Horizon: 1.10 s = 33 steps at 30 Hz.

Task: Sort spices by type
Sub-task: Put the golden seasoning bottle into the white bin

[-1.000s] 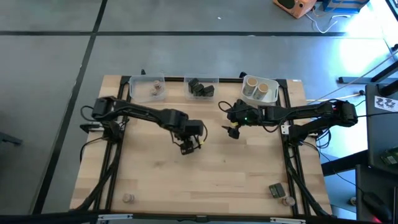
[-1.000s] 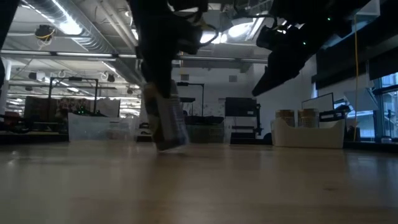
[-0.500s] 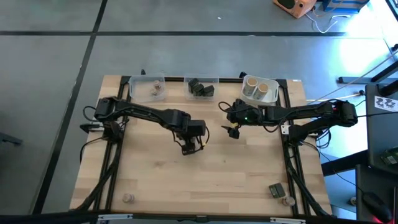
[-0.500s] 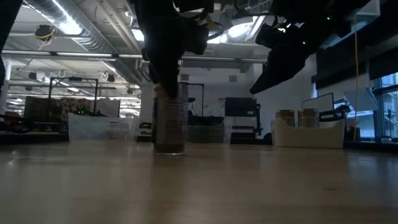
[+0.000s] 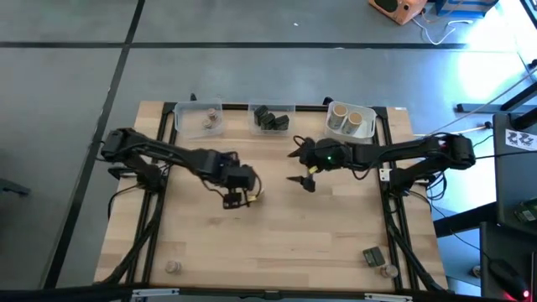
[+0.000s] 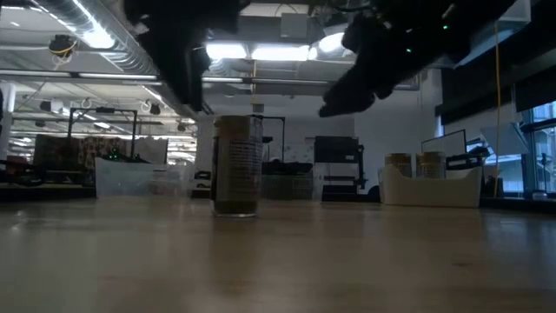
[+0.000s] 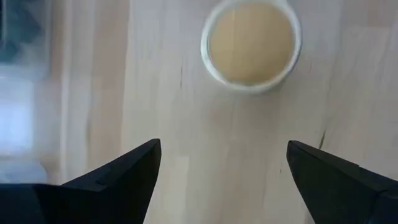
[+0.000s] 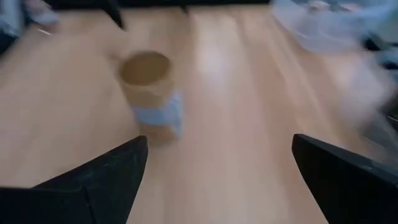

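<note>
Left pincer [image 5: 235, 199] has released the tan cylinder [image 6: 236, 165] and drawn back, fingers spread; it now stands upright on the worktop [image 5: 319, 235]. Right pincer [image 5: 302, 180], spread, approaches, likely to collect it.

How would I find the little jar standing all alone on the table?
Look at the middle of the wooden table. A tan cylinder with a pale top stands upright there, alone. Its look-alikes sit in a white tub at the table's back edge.
</note>
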### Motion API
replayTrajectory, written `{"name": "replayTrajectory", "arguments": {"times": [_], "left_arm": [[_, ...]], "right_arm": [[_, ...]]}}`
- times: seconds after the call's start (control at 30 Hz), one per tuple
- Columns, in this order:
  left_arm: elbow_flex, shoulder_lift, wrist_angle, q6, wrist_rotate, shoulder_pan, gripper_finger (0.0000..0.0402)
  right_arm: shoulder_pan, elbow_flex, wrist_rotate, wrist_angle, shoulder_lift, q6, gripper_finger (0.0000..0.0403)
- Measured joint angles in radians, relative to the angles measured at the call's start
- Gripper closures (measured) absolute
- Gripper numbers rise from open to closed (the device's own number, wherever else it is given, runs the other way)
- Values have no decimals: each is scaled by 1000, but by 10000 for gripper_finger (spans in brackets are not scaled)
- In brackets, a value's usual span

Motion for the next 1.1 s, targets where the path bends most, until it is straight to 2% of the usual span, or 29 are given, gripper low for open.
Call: {"name": "replayTrajectory", "arguments": {"times": [0.17, 0.3, 0.47, 0.63, 0.8, 1.1], "left_arm": [[-249, -133, 234, -74, -25, -45, 71], [-447, -200, 496, -108, -49, -59, 71], [-599, -197, 810, -111, -89, -56, 71], [-670, -194, 978, -81, -126, -55, 71], [-677, -187, 990, -78, -174, -52, 71], [-677, -185, 1068, -48, -180, -50, 71]], "right_arm": [[15, 0, -135, 242, 136, 30, 7], [54, 15, -138, 429, 246, 20, 7], [74, 70, -108, 530, 351, 18, 7], [79, 130, -100, 538, 427, 20, 7], [79, 179, -100, 538, 494, 20, 7], [93, 201, -107, 536, 545, 13, 7]]}}
